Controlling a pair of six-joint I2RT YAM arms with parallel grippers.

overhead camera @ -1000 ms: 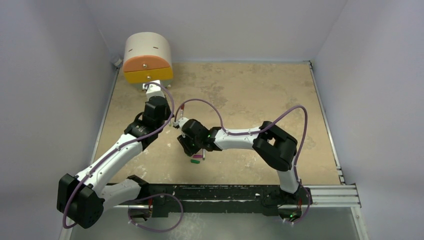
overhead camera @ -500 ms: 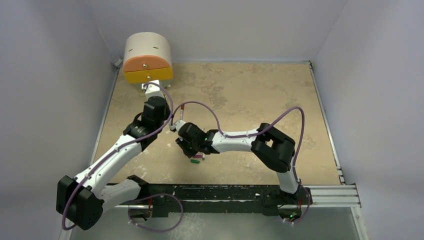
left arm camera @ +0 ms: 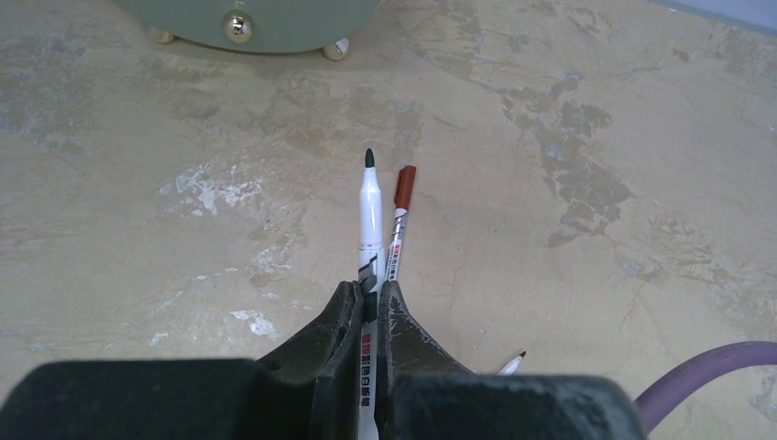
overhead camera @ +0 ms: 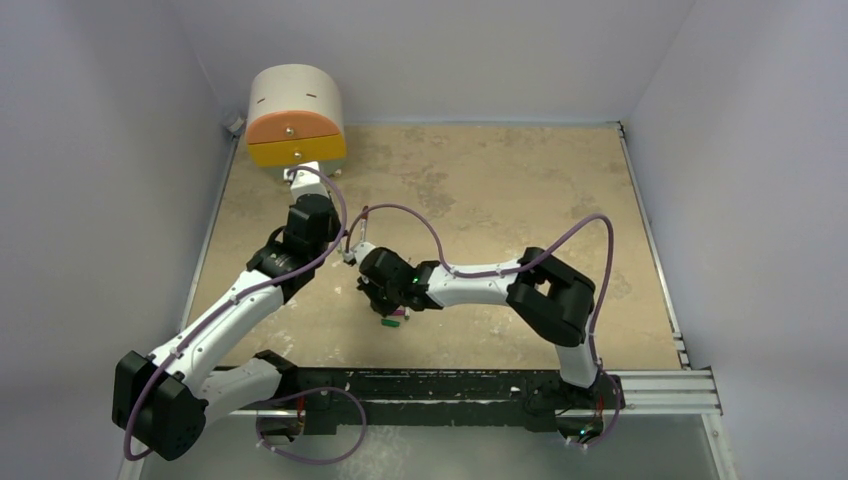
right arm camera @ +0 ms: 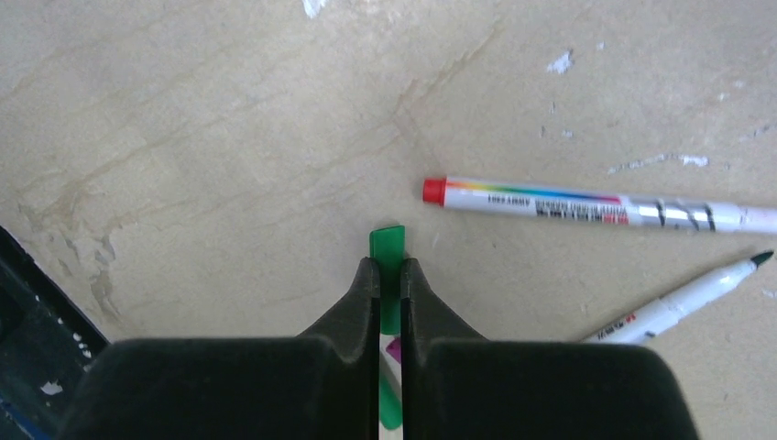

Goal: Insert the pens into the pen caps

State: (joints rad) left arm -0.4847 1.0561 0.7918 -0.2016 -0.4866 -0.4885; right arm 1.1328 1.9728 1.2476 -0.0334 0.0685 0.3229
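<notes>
In the left wrist view my left gripper (left arm camera: pixel 368 291) is shut on a white pen (left arm camera: pixel 370 215) whose bare dark green tip points away from me, above the table. Just to its right a pen with a dark red cap (left arm camera: pixel 399 206) lies on the table. My right gripper (right arm camera: pixel 389 266) is low over the table and shut on a green pen cap (right arm camera: pixel 387 246), whose end sticks out past the fingertips. A bit of magenta cap shows behind the jaws. In the top view the green and magenta caps (overhead camera: pixel 393 320) lie at the right gripper's tip.
Right of my right gripper lie a red-ended pen with rainbow print (right arm camera: pixel 596 206) and an uncapped green-tipped pen (right arm camera: pixel 678 304). A white drawer box with orange and yellow fronts (overhead camera: pixel 295 115) stands at the back left. A black rail (overhead camera: pixel 450 385) runs along the near edge.
My right gripper shut on the green cap. The left arm has stayed still with its pen.
</notes>
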